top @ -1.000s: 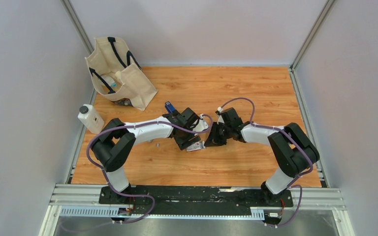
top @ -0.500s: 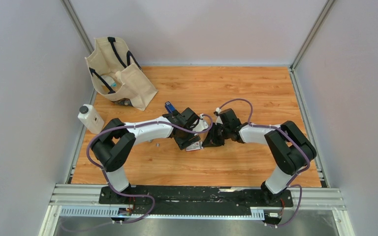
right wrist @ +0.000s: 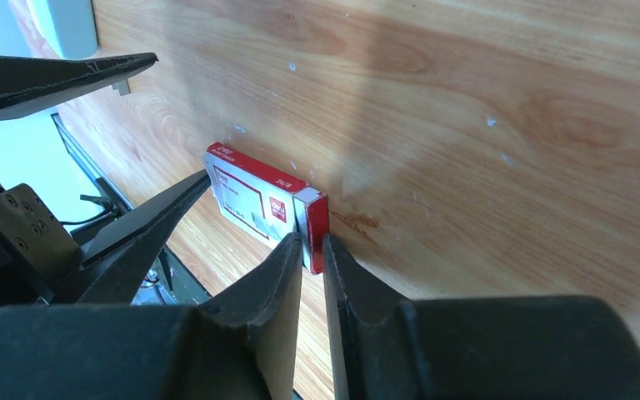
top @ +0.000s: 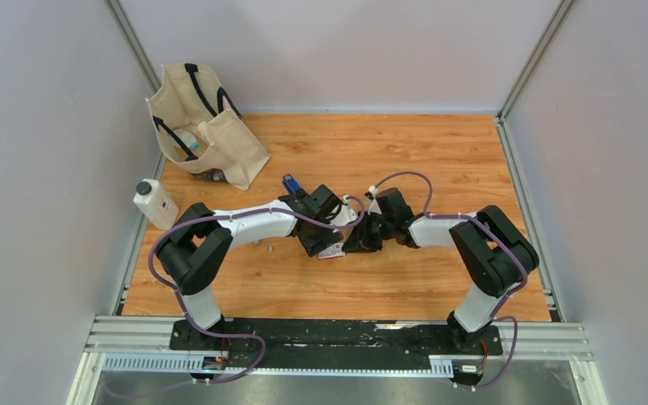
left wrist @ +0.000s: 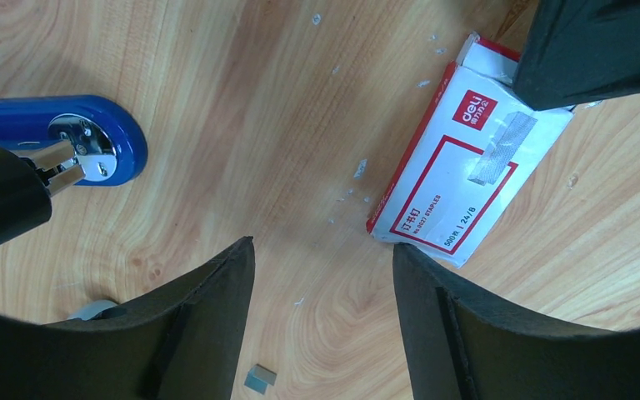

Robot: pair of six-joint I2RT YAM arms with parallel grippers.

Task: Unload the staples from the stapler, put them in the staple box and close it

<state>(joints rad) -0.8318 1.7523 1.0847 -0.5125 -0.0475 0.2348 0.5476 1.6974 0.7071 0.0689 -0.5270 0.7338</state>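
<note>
From their bases at the near edge, both arms bend inward and meet low over the middle of the table (top: 439, 152). The left gripper (left wrist: 323, 250) hangs just above the wood with its jaws spread wide and nothing between them. Left of it, a short silvery bit of staples (left wrist: 260, 377) lies loose on the bare wood, apart from everything else. Just right of that gripper a red-and-white cardboard box (left wrist: 458, 167) lies flat. The right gripper (right wrist: 312, 242) comes in from the right with its jaws only a narrow slit apart and its tips at the box's red end; whether they pinch that end I cannot tell. A little farther back, left of the box, the blue stapler (left wrist: 92, 146) lies on the table with its shiny metal plate showing, part of it hidden behind its own black upper arm. At the left edge stands a white bottle (top: 155, 202) with a dark cap, and in the far left corner a cream bag (top: 207, 126) with dark handles
</note>
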